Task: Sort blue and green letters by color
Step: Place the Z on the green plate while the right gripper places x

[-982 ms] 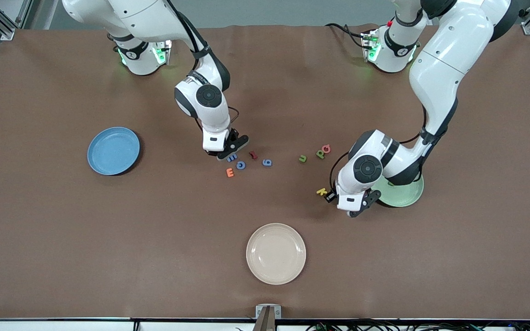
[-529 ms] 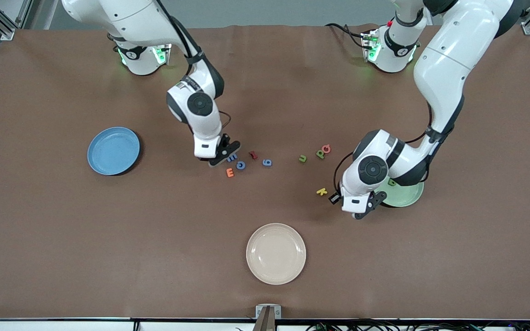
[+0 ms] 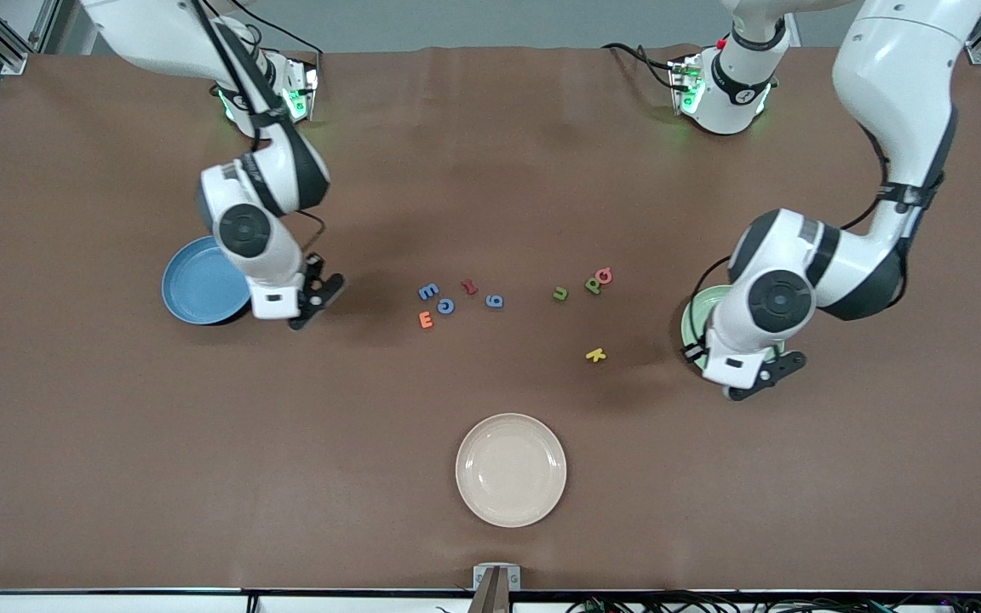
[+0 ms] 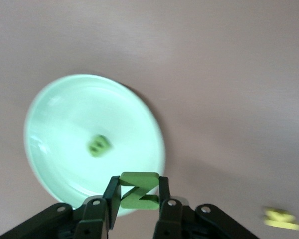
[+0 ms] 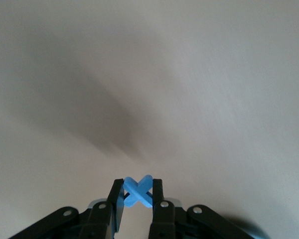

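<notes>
Nearest the front camera: the cream plate (image 3: pixel 510 469) lies bare; every other place here is given from it.
Left gripper (image 4: pixel 138 195): toward the left arm's end from the cream plate, at the green plate (image 4: pixel 50 149)'s rim, pinched shut on a green Z (image 4: pixel 138 189).
Green step: carry the Z over the plate's middle, lower it, then part the fingers; one green letter (image 4: pixel 97 146) lies there already.
Right gripper (image 5: pixel 136 195): toward the right arm's end, beside the blue plate (image 3: pixel 192 294), clamped on a blue X (image 5: pixel 137 191).
Blue step: bring it over the plate before letting go.
Loose letters: farther than the cream plate, three blue letters (image 3: pixel 445 306) and two green letters (image 3: pixel 560 294) among other colours.
Hidden: the right wrist view shows almost nothing of the blue plate; the arm covers much of the green plate in the front view.
</notes>
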Robot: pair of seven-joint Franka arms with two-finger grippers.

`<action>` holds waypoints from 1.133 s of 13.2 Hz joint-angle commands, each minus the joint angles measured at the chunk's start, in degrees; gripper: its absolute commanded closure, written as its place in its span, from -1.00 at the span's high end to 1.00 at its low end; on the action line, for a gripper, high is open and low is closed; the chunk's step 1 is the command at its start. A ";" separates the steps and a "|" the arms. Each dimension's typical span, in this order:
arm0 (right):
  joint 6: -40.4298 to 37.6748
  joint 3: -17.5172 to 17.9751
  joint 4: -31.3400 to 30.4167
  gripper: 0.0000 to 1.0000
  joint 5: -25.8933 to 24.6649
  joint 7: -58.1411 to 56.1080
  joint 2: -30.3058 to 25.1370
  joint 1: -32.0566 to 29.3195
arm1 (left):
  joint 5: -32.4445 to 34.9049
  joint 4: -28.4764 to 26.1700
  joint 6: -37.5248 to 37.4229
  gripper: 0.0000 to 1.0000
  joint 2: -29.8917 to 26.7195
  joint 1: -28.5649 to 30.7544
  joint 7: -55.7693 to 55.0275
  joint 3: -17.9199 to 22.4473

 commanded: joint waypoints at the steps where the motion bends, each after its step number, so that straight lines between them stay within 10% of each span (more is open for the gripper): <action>1: -4.37 1.10 -6.26 -1.00 -0.67 -4.12 -7.28 -6.98 | 2.81 -7.62 5.57 -0.97 -1.62 5.35 4.81 -0.49; 3: -6.58 1.01 -8.45 -1.00 -0.67 -4.38 -10.01 -9.44 | 5.02 -10.97 9.43 -0.86 -1.45 8.17 6.48 -0.49; 4: -6.59 1.01 -9.59 -1.00 -1.02 -4.56 -10.80 -11.19 | 5.02 -11.68 10.41 -0.45 -1.27 8.70 6.58 -0.49; 6: -6.59 0.92 -10.31 -0.97 -1.29 -4.65 -11.25 -12.52 | 4.94 -11.86 10.33 0.99 -1.88 8.71 6.58 -0.66; 8: -6.68 0.92 -10.40 -0.52 -1.38 -4.65 -11.51 -13.32 | 4.33 -11.77 9.81 1.00 -3.37 8.62 5.00 -3.20; 10: -6.77 0.92 -10.31 0.99 -1.46 -5.00 -11.78 -13.93 | 4.23 -11.60 8.41 1.00 -3.91 8.53 0.02 -6.88; 15: -7.72 1.10 -9.52 1.00 -1.55 -5.09 -12.39 -13.59 | 4.32 -10.98 8.75 0.89 -1.28 0.91 -27.99 -13.23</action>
